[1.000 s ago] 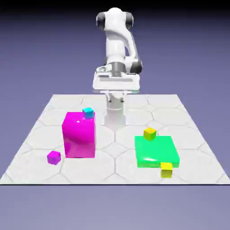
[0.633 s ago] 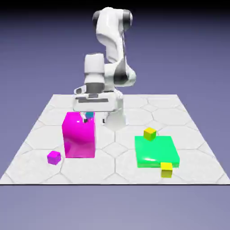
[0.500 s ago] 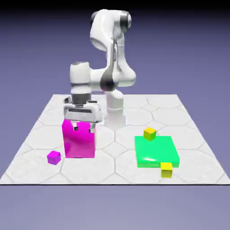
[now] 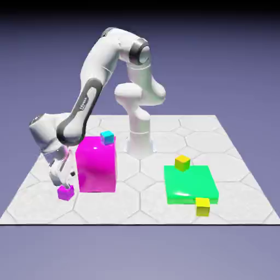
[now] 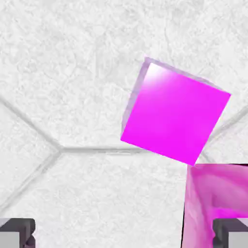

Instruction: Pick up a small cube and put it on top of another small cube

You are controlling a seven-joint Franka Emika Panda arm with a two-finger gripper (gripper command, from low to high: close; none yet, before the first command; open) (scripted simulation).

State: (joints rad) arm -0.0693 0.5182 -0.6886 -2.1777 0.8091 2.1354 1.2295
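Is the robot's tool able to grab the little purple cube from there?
Probably yes. The tool hangs open just above the purple cube, nothing lying between them, though the big magenta block stands close beside it.

purple cube (image 4: 66, 192): flat on table, front-left | lemon-yellow cube (image 4: 203, 206): flat on table, front-right

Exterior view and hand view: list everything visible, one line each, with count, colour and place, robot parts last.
Purple cube: 1, purple-violet, on the table near the exterior view's left edge, beside the magenta block; large in the hand view.
Magenta block: 1, magenta, left half.
Cyan cube: 1, cyan, at the block's far top corner.
Green slab: 1, green, right half.
Golden cube: 1, darker yellow, at the slab's far edge.
Lemon cube: 1, bright yellow, at the slab's near edge.
Table: 1, pale hexagon tiles.
Arm: 1, white.
Gripper: 1, open, just above the purple cube.
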